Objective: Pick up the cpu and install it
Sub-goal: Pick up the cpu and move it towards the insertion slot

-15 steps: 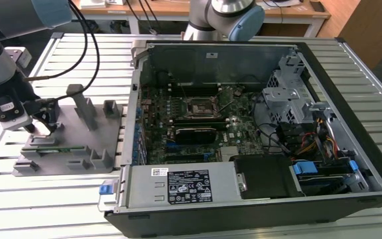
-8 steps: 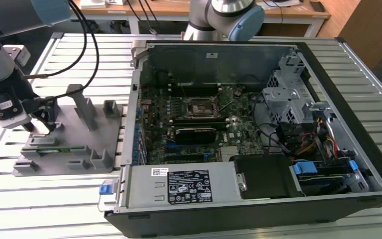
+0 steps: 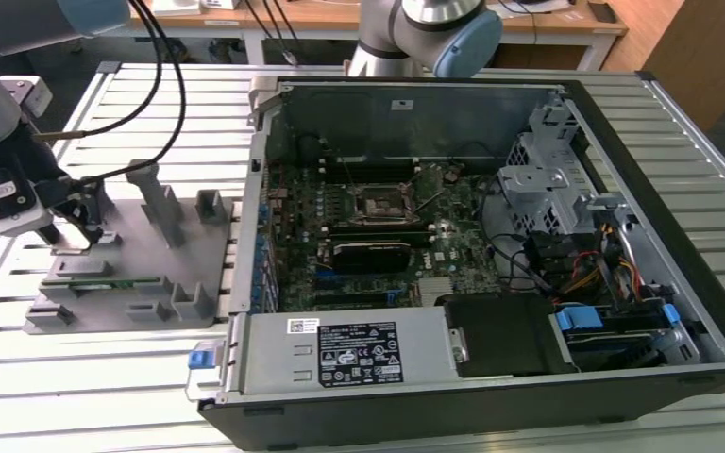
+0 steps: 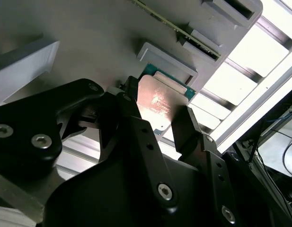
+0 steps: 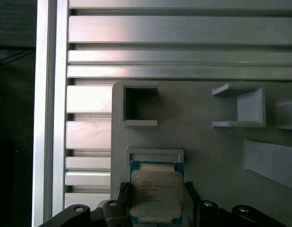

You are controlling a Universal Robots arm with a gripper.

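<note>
- The small, flat, square cpu (image 5: 156, 187) with a silver-grey metal top and a thin green rim is held in the gripper just above the grey plastic fixture block (image 3: 136, 257). The block rests on the slatted aluminium tabletop (image 3: 86, 377).
- The chip looks light, stiff and thin. Its polished lid is probably slick, and its underside is probably delicate. It is best held by two opposite rim edges, squarely and with gentle force, so that it stays level.
- The black gripper (image 4: 157, 118) is low over that block. The cpu sits between its fingers (image 4: 186, 130), one along each opposite edge.
- In both wrist views the fingers are drawn in to the chip's width and appear to meet both edges, so they seem closed on the cpu.
- The open black computer case (image 3: 665, 236) stands well apart, towards the exterior view's right.
</note>
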